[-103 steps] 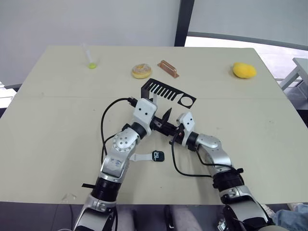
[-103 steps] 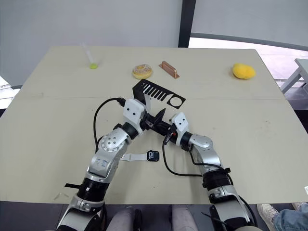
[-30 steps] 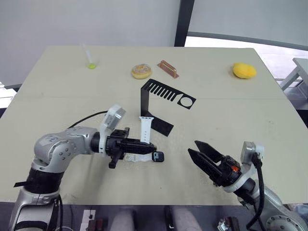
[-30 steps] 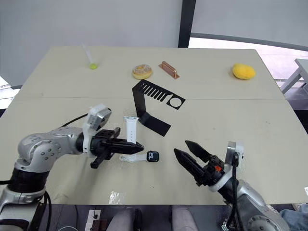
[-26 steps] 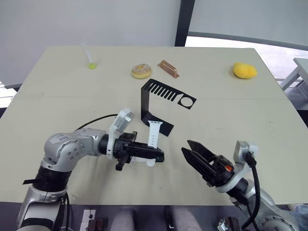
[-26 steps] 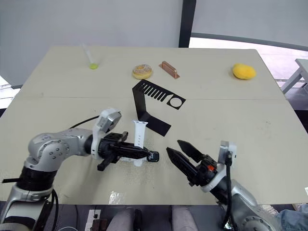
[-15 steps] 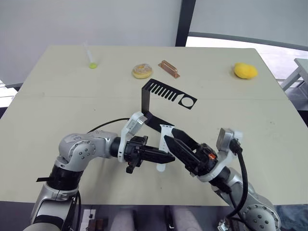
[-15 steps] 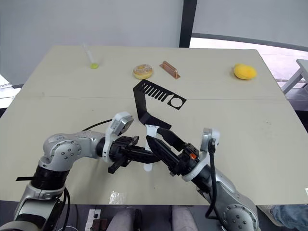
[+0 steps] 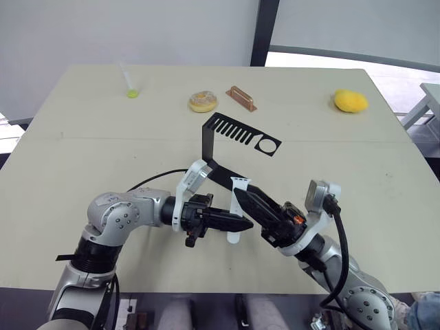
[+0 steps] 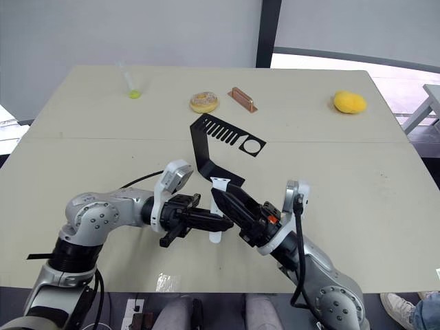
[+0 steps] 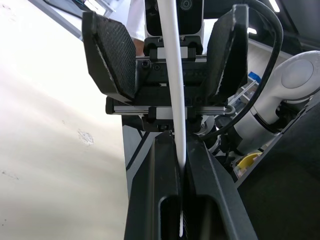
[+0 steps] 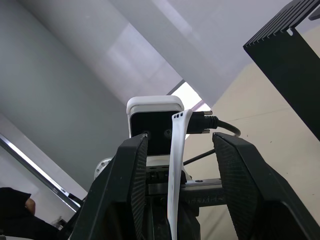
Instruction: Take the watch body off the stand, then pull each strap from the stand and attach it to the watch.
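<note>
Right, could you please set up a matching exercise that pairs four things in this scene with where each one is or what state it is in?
Things:
1. white strap
2. right pincer
3. stand
4. yellow object

States:
A. far right part of the table
B. open, fingers either side of the strap
C. gripped in the shut left pincer
D. standing mid-table, behind the two pincers

Pairs: 1-C, 2-B, 3-D, 4-A
</note>
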